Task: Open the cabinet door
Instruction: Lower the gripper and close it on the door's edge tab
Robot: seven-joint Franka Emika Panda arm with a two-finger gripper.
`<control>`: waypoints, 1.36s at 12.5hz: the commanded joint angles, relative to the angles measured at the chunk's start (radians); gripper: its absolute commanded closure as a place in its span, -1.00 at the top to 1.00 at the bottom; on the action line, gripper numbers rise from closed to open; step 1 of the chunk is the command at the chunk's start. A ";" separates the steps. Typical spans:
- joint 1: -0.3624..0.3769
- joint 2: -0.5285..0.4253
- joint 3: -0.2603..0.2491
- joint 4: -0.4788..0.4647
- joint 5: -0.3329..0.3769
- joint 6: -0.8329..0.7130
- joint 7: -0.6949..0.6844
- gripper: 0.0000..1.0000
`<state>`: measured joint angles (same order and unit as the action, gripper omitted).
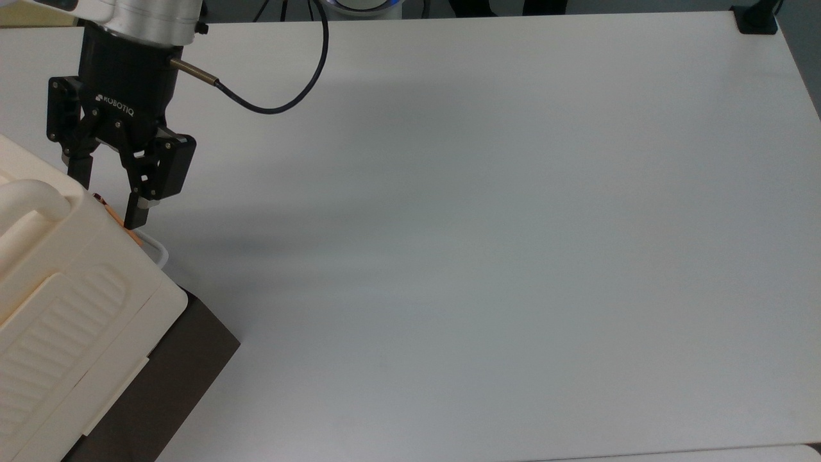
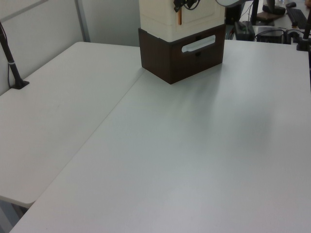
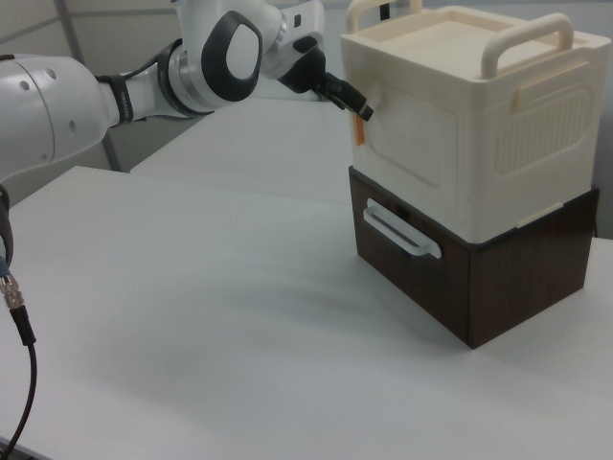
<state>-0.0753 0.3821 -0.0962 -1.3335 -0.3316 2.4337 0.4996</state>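
White tabletop (image 1: 487, 212) spreads before us, and at the top view's left the cabinet (image 1: 58, 289) sits on a dark brown box (image 1: 173, 378). We hold our gripper (image 1: 106, 192) spread wide and empty, straddling the orange tab (image 3: 358, 132) at the cabinet door (image 3: 412, 163). Nothing is opened yet: the door looks flush, so gripping and pulling remain.

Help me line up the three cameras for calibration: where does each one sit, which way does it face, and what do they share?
Top view: overhead, looking straight down on the white table; the cabinet sits at the top view's lower left, the open gripper beside its orange tab.
Left view: raised above one table end, looking down across it to the cabinet on the brown box; the gripper shows at the top edge.
Right view: raised above the table, looking down at the cabinet door; the white arm reaches in.
All share the orange tab.
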 commanded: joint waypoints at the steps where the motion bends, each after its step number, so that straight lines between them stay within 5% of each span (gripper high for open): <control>1: 0.008 0.012 -0.010 0.022 -0.020 0.019 0.037 0.08; 7: 0.011 0.011 -0.010 0.013 -0.018 0.016 0.045 -0.57; 11: 0.012 -0.003 -0.008 0.011 -0.011 -0.024 0.043 -0.75; 17: 0.012 -0.040 0.004 0.011 0.035 -0.300 0.039 -1.00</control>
<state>-0.0601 0.3751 -0.0818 -1.2930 -0.3214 2.3044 0.5261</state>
